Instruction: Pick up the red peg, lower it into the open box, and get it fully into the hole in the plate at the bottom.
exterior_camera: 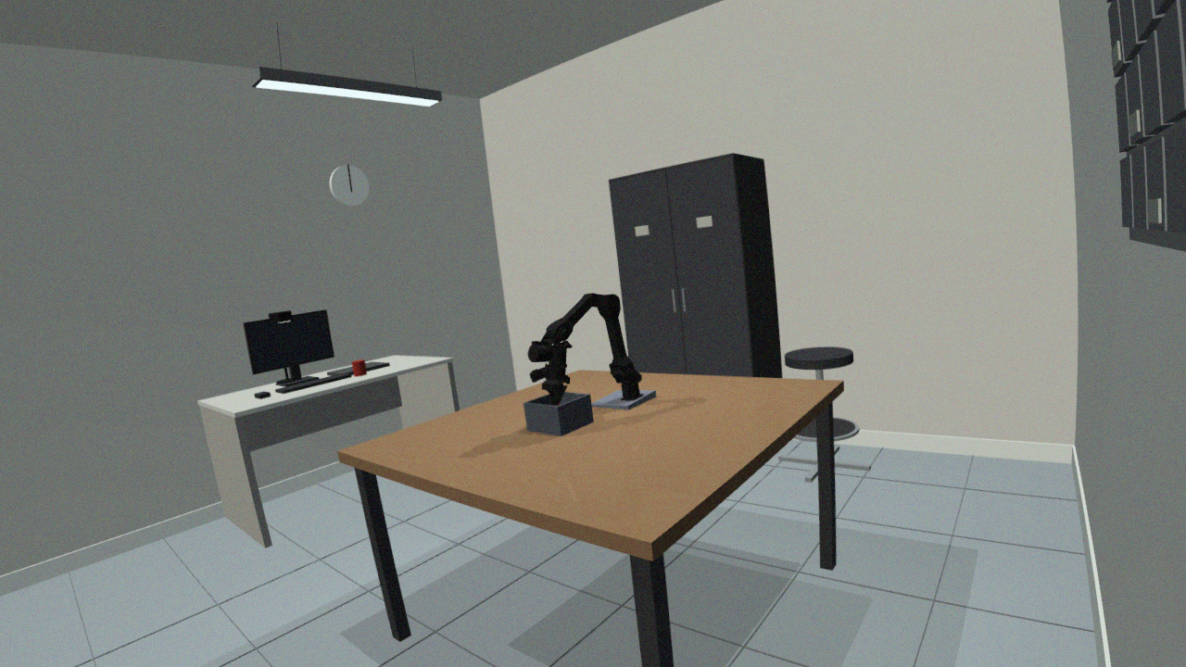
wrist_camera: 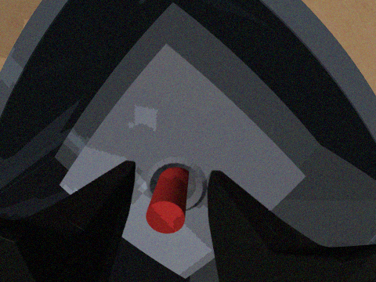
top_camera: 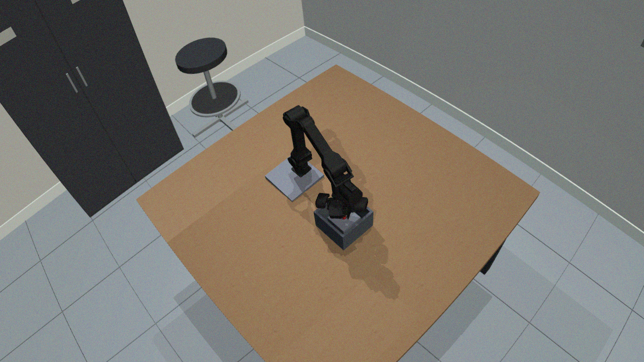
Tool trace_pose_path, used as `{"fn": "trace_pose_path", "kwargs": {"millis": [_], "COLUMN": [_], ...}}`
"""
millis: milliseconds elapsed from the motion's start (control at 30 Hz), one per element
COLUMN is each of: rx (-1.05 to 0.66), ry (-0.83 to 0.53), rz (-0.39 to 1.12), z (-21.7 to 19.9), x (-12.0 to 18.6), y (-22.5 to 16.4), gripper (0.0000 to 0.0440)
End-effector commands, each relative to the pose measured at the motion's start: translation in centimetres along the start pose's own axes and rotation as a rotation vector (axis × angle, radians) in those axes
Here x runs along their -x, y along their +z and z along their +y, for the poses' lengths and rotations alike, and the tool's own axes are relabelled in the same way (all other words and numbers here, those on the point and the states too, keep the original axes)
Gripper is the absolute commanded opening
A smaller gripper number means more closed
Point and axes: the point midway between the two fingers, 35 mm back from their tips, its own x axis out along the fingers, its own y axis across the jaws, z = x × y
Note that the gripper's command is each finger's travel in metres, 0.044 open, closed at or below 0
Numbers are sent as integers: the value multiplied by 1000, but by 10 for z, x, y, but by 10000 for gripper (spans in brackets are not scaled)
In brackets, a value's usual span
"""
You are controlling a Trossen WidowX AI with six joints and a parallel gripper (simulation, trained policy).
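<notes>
A red peg (top_camera: 344, 217) (wrist_camera: 168, 200) stands in the hole of the gray plate (top_camera: 346, 224) (wrist_camera: 188, 117) at the bottom of the open box (top_camera: 343, 236) (exterior_camera: 543, 417) (wrist_camera: 333, 43), its upper part showing above the surface. Around it, the parted fingers of the black gripper (top_camera: 344, 215) (exterior_camera: 556, 399) (wrist_camera: 171, 168) hold nothing, with a gap on each side of the peg. The box rests on a wooden table (top_camera: 252, 270) (exterior_camera: 580, 481), near the base plate (top_camera: 290, 191) (exterior_camera: 609, 405) of the arm (top_camera: 322, 144) (exterior_camera: 615, 332).

Box (top_camera: 330, 228) rests on counter (top_camera: 252, 261); hand (top_camera: 345, 210) is over it, red peg (top_camera: 344, 217) partly visible beneath.
</notes>
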Motion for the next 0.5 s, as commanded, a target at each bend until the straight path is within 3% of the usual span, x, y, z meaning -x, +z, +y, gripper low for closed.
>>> {"fn": "trace_pose_path", "kwargs": {"millis": [0,467], "rx": [21,77], "ry": [-10,-41], "rz": [11,35], "z": [3,9], "x": [-1,-1], "y": [5,25], "gripper": [154,156]}}
